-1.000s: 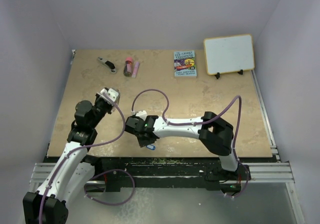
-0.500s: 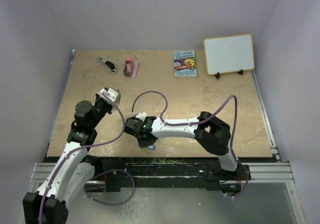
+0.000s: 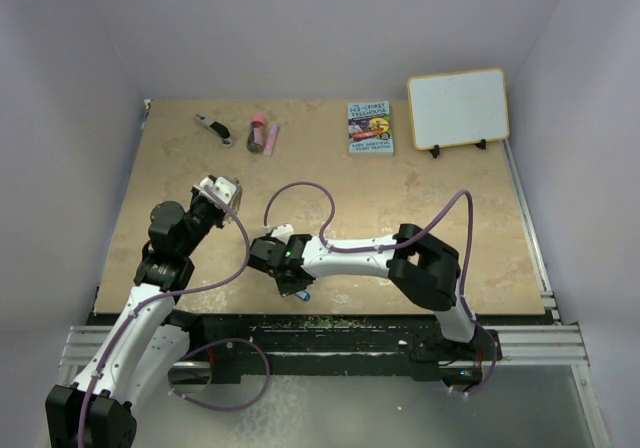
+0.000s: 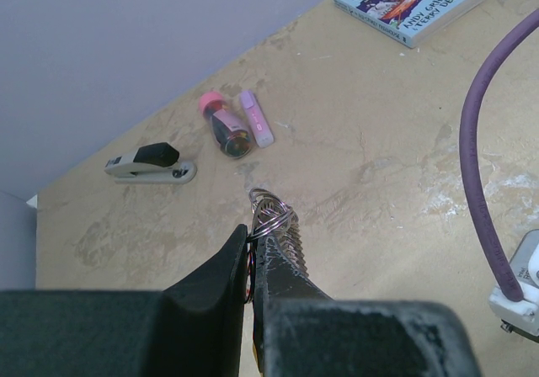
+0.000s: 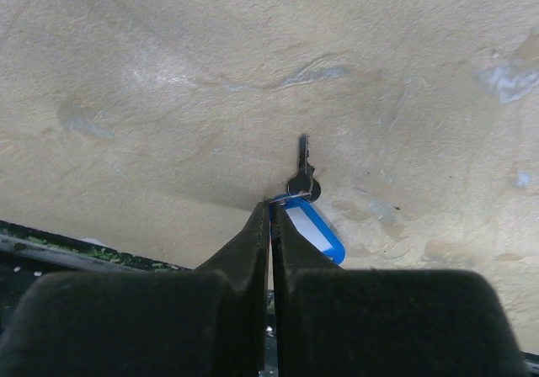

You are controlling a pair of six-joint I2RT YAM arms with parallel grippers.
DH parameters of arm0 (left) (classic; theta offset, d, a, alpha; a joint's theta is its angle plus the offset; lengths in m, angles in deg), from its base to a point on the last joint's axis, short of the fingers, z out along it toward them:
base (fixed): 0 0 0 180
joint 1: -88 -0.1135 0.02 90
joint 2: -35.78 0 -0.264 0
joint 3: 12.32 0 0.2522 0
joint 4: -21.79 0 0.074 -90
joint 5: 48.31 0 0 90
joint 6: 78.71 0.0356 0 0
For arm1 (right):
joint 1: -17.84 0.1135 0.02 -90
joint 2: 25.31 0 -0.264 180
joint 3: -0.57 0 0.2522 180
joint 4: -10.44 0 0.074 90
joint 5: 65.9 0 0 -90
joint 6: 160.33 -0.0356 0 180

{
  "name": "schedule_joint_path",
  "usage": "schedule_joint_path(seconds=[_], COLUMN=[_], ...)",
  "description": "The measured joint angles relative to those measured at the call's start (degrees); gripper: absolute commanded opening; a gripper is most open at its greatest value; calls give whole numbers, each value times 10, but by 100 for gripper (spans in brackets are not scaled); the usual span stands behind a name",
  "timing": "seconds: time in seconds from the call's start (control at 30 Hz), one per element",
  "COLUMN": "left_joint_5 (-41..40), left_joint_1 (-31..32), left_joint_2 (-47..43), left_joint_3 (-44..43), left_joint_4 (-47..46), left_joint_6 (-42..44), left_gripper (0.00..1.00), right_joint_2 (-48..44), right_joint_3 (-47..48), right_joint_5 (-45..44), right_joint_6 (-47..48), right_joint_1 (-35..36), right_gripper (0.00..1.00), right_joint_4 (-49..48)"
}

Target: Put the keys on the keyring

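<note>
My left gripper (image 3: 218, 190) is raised above the left of the table and shut on the keyring (image 4: 270, 218). Only the ring's silvery coiled loops show past the fingertips; the rest is hidden between the fingers. My right gripper (image 3: 296, 284) is low at the table's near edge and shut on the blue key (image 5: 312, 233). It pinches the small wire loop between the blue tag and the dark key blade (image 5: 301, 168), which lie on the table. The blue tag also shows in the top view (image 3: 304, 294). The red key is not in view.
At the far edge lie a black-and-silver clip tool (image 3: 213, 128), a dark red tube (image 3: 257, 134) with a pink stick (image 3: 271, 135) beside it, a small book (image 3: 370, 128) and a standing whiteboard (image 3: 458, 108). Purple cables loop over the middle of the table.
My right arm has shifted slightly left, its gripper staying low by the blue key at the near edge. The left arm has not moved.
</note>
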Motion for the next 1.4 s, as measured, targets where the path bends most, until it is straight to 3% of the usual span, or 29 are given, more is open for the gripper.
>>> schedule_joint_path(seconds=[0.17,0.4,0.47,0.53,0.73,1.17,1.3,1.4], left_joint_5=[3,15,17,20,24,24,24,24], left_joint_1=[0,0,0,0,-1,-2,-2,-2], left_joint_2=[0,0,0,0,0,0,0,0], left_joint_3=[0,0,0,0,0,2,8,8], left_joint_4=[0,-3,-5,-7,-11,-14,-15,-16], left_joint_6=[0,-2,-5,-6,-7,-9,-10,-10], left_gripper=[4,4,4,4,4,4,4,4], right_joint_2=[-13,-124,-141,-138,-52,-18,-16,-9], right_joint_3=[-7,-61,-63,-61,-22,4,9,13], right_joint_5=[-30,-38,-35,-34,-31,-29,-24,-23], right_joint_6=[7,22,26,28,37,12,12,11], right_joint_1=[0,0,0,0,0,0,0,0], right_gripper=[0,0,16,23,35,30,21,25], right_joint_4=[3,-18,-25,-30,-23,18,18,18])
